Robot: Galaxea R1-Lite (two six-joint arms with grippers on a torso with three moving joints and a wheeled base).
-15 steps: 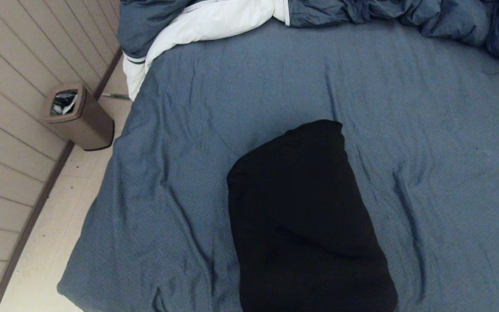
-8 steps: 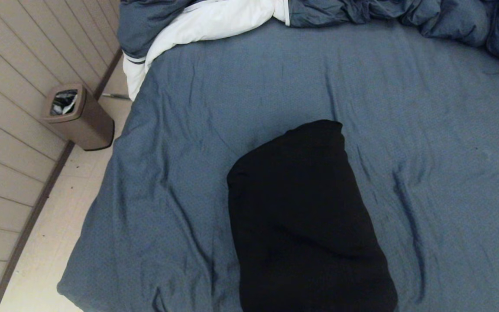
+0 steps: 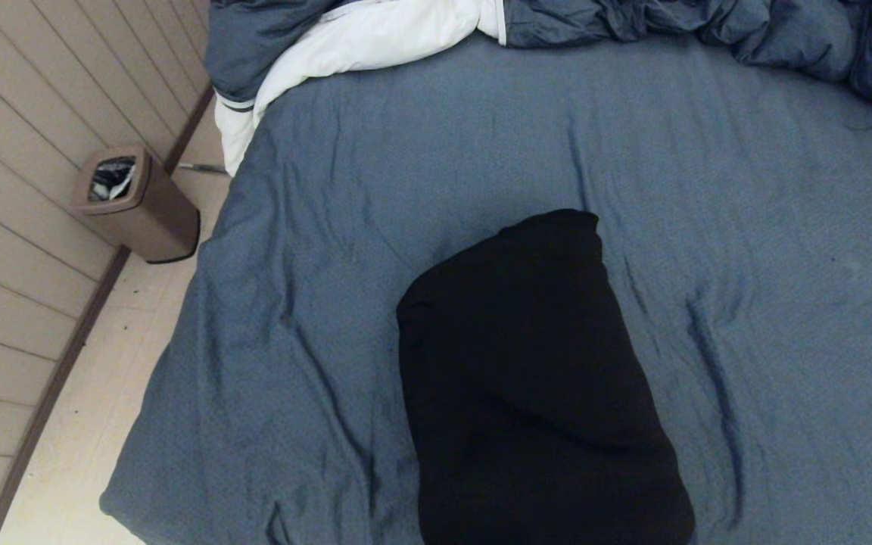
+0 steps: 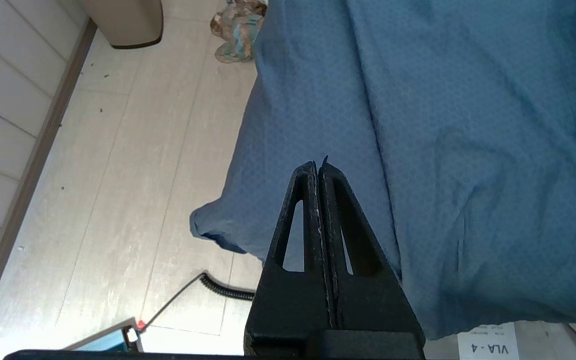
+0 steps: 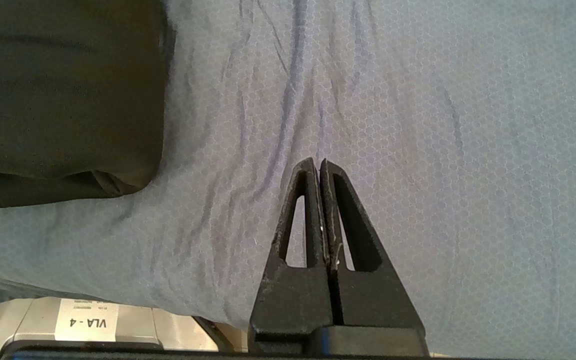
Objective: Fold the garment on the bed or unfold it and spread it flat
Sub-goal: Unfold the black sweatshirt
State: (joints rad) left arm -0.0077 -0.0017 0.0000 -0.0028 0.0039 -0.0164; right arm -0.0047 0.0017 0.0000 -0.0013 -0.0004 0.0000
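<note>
Right now the garment (image 3: 534,386) lies folded into a compact black bundle on the bed (image 3: 746,227), near its front edge. My left gripper (image 4: 318,165) hangs clenched and empty over the bed's corner, and my right gripper (image 5: 317,162), likewise pinched closed on nothing, sits over bare sheet just beside the garment.

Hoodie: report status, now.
Left gripper and right gripper shut, empty, near the bed's front edge. Hoodie folded in a compact bundle. Duvet bunched at far end, clear of it.
</note>
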